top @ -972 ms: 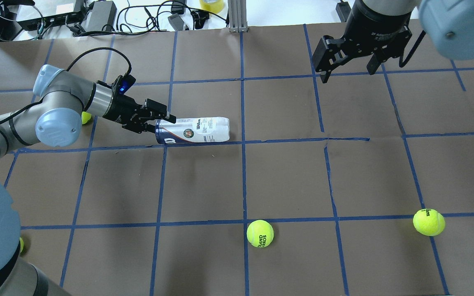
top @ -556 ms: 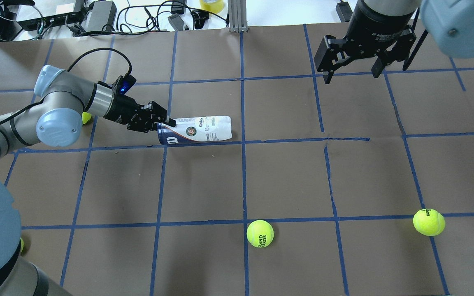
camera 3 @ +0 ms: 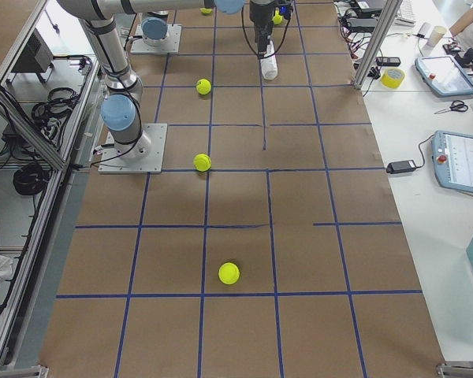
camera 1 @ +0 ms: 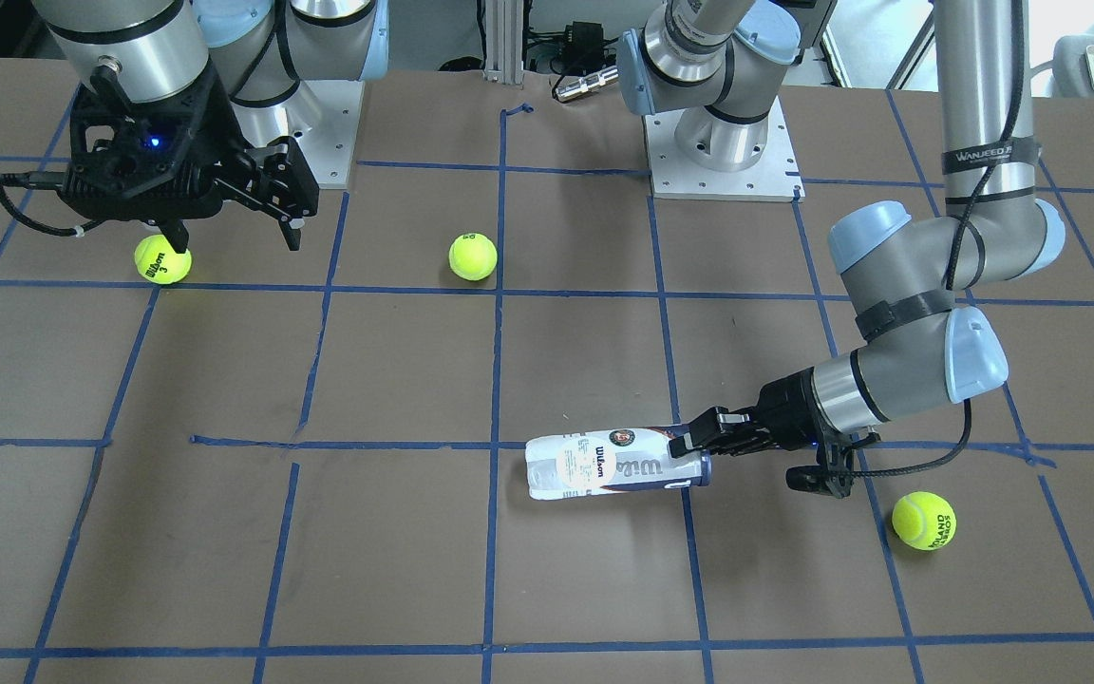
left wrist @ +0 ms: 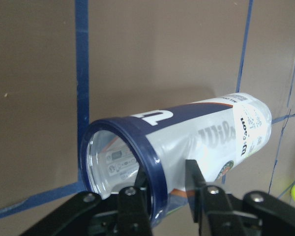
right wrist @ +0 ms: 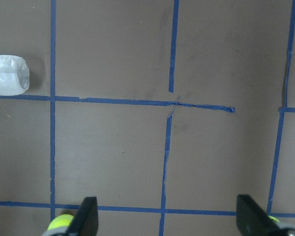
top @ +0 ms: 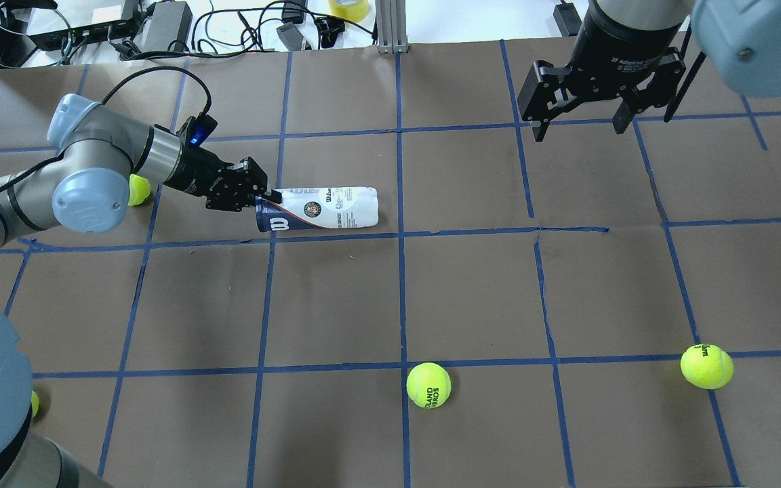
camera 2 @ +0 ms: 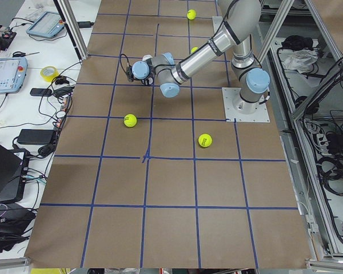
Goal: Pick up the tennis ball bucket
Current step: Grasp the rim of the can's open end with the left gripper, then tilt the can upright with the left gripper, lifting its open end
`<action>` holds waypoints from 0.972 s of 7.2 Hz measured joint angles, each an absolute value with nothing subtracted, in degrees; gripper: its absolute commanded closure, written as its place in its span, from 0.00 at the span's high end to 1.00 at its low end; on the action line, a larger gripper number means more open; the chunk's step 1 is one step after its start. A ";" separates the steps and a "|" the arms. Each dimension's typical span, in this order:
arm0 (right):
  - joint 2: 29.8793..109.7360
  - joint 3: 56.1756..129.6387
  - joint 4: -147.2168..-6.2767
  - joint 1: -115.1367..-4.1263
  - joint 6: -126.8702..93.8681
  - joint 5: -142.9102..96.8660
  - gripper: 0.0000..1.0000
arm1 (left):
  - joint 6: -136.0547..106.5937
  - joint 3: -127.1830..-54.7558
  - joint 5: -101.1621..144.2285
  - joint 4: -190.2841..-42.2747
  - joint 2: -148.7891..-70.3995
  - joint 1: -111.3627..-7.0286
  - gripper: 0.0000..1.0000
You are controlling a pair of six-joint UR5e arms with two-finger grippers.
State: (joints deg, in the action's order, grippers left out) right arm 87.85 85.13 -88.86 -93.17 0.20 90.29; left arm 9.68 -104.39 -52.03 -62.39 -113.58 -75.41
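The tennis ball bucket is a clear can with a white label and a navy band. It lies on its side on the brown table and also shows in the front view. My left gripper is shut on the rim of its open navy end. In the left wrist view the gripper has one finger inside the bucket and one outside. The gripped end looks slightly raised. My right gripper is open and empty, high over the far right, and its fingers are spread wide.
Yellow-green tennis balls lie on the table: one at the front middle, one at the front right, one behind my left arm. Cables and power bricks line the far edge. Blue tape forms a grid.
My left gripper has closed on the bucket's rim and pulled that end slightly back. The bucket has rolled a little. My right gripper has barely moved.
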 measured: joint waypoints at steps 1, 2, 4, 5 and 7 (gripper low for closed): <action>87.85 85.18 -88.81 -93.17 0.22 90.27 1.00 | 5.28 -100.90 -54.12 -63.29 -113.16 -77.35 0.00; 87.87 85.22 -88.76 -93.17 0.20 90.27 1.00 | 0.65 -96.26 -56.95 -65.21 -112.78 -79.94 0.00; 87.89 85.25 -88.70 -93.16 0.18 90.21 1.00 | -5.36 -88.68 -63.91 -69.24 -111.56 -84.61 0.00; 87.89 85.28 -88.66 -93.16 0.18 90.19 1.00 | -7.44 -87.03 -66.31 -69.79 -110.84 -86.32 0.00; 87.89 85.32 -88.66 -93.15 0.18 90.13 1.00 | -9.30 -85.16 -72.66 -69.39 -110.15 -89.19 0.00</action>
State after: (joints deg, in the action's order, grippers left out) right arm 87.89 85.32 -88.66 -93.15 0.18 90.13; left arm -9.30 -85.16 -72.66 -69.39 -110.15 -89.19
